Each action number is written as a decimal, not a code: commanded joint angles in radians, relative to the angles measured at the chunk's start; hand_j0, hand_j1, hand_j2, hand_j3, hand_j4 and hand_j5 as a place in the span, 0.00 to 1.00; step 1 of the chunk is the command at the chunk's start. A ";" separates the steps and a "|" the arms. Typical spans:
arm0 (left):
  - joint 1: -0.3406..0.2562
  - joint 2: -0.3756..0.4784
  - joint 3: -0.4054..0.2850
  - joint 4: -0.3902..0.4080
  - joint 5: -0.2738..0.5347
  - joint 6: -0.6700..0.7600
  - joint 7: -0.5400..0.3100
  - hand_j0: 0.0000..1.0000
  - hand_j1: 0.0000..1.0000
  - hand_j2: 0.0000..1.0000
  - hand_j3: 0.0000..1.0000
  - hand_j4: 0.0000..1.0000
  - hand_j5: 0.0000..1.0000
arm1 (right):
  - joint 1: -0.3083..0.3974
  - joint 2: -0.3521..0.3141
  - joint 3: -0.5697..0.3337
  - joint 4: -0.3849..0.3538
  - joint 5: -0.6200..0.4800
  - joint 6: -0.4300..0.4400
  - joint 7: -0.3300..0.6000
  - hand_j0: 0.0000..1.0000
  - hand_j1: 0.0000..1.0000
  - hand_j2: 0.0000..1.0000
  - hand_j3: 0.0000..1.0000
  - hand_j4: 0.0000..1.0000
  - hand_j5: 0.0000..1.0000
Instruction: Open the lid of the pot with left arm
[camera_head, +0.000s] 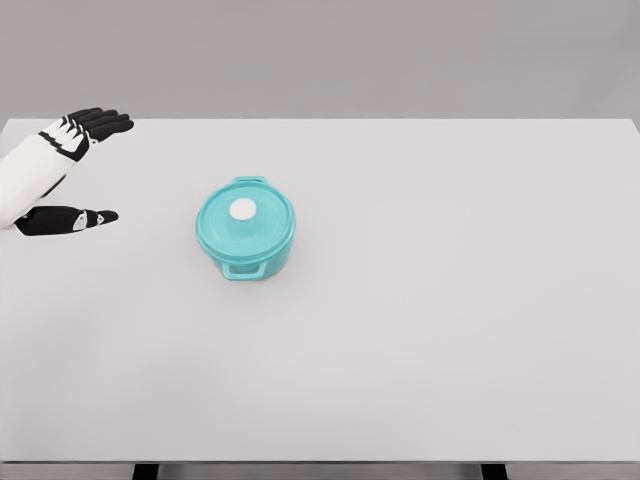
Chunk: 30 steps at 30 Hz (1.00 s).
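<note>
- On the white tabletop (450, 300) sits a teal pot (246, 241), a little left of the middle of the picture.
- The lid (246, 217) is on the pot. It is teal too and closes the top all the way round.
- A small white round knob (243, 209) sits in the middle of the lid.
- The pot has two handles. One handle (244, 268) sticks out at 6 o'clock, toward the robot. The other handle (251, 181) peeks out at 12 o'clock, on the far side.
- The left hand (62, 170) comes in from the left edge, at about 9 o'clock from the pot. It is well apart from the pot and does not touch it.
- The arm is white and the fingers (100, 122) are black.
- The long fingers are stretched out straight and point to the right, up near the far edge of the tabletop.
- The thumb (70, 220) is lower down and also points right, toward the pot.
- There is a wide gap between the thumb and the other fingers. The hand is spread and holds nothing.
- The wall behind the tabletop is plain grey.
</note>
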 joint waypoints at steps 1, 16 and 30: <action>-0.002 0.000 0.002 0.000 0.007 0.000 0.000 1.00 1.00 1.00 1.00 1.00 1.00 | 0.000 0.000 -0.005 -0.004 -0.002 0.000 0.000 1.00 1.00 1.00 1.00 1.00 1.00; -0.394 0.040 -0.422 0.012 -0.010 0.000 -0.307 1.00 1.00 1.00 1.00 1.00 1.00 | 0.003 0.000 0.000 0.001 0.000 0.000 0.000 1.00 1.00 1.00 1.00 1.00 1.00; -0.756 -0.003 -0.745 0.096 -0.246 0.000 -0.311 1.00 1.00 1.00 1.00 1.00 1.00 | 0.003 0.000 0.000 0.001 0.000 0.000 0.000 1.00 1.00 1.00 1.00 1.00 1.00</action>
